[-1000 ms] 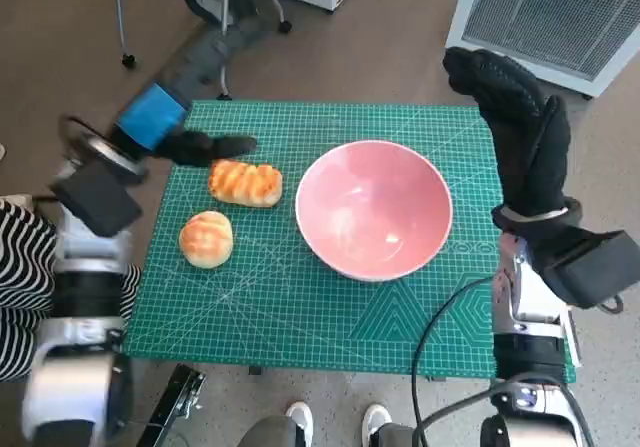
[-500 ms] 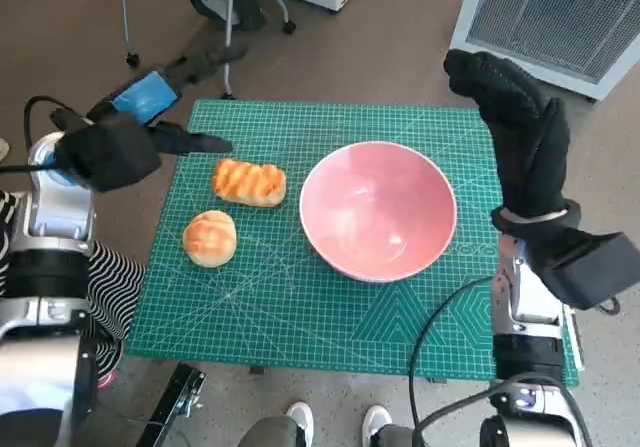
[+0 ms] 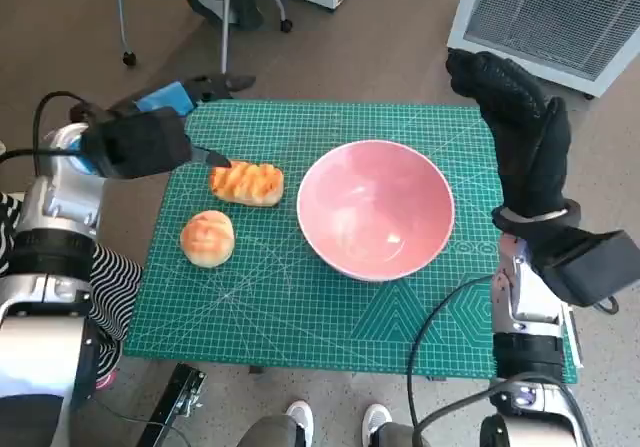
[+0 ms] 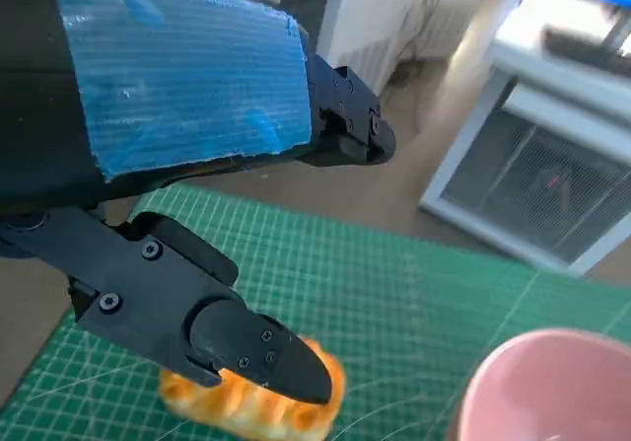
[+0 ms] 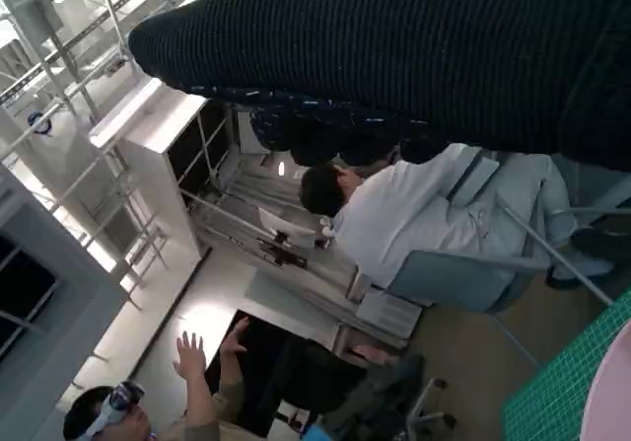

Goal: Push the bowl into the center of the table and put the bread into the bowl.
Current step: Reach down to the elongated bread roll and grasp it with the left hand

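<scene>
From the head view you see the pink bowl sitting on the green mat, a little right of its middle. Two breads lie left of it: the long loaf just beside the bowl's rim, and the round bun nearer you, apart from both. Your left hand hangs over the mat's far left corner, fingers spread and grasping nothing; one black fingertip reaches toward the loaf's left end. Your right hand stands upright at the mat's far right edge, clear of the bowl, fingers loosely extended and empty.

In the left wrist view the lower finger overlaps the loaf; you cannot tell whether it touches. The upper finger points away beyond the mat. The bowl shows at one corner.

In the right wrist view the glove fills a dark band; people sit and stand in the room beyond.
</scene>
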